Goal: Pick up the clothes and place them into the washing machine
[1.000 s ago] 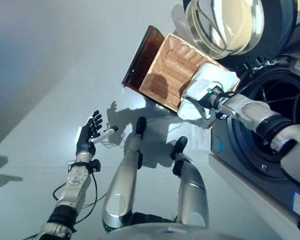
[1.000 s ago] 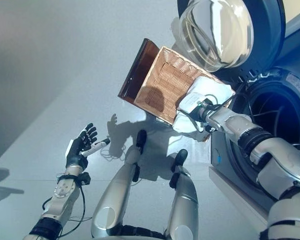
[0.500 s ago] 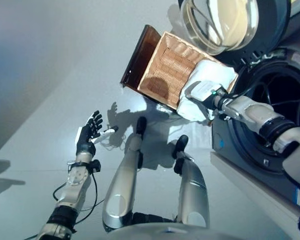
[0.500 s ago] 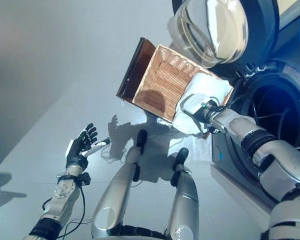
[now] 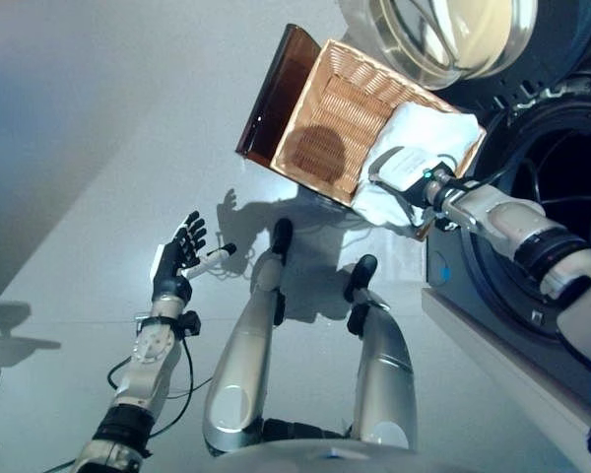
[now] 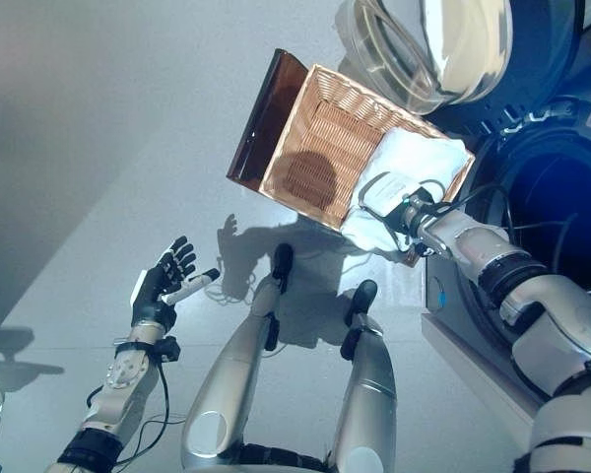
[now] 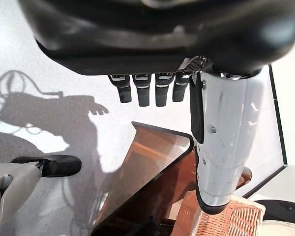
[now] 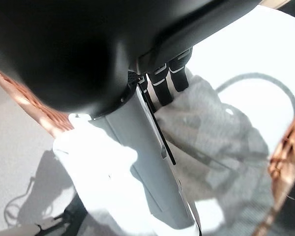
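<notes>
The white clothes (image 5: 419, 148) lie heaped in the right-hand end of the wicker basket (image 5: 325, 123), spilling over its near rim toward the washing machine (image 5: 532, 227). Compared with a second ago they sit much as they did; the whole picture has shifted a little, so we read that as our head moving, not the cloth.

What has changed is our right hand (image 5: 406, 172): it has pressed further onto the heap and now rests on the cloth at the basket's near right corner. In the right wrist view the fingers (image 8: 169, 78) reach down against the grey-shadowed fabric, but they have not closed on a fold and only lie on it. Nothing hangs free of the basket, so we judge the pickup as not yet done and the grasp as the step in hand.

The machine's round door (image 5: 443, 39) stands swung open at the top right of the view, and the dark drum opening is just right of the basket, so the carry should be short once the cloth is lifted.

Our left hand (image 5: 177, 258) hovers over the floor (image 5: 89, 187) at the near left, fingers spread and empty.
</notes>
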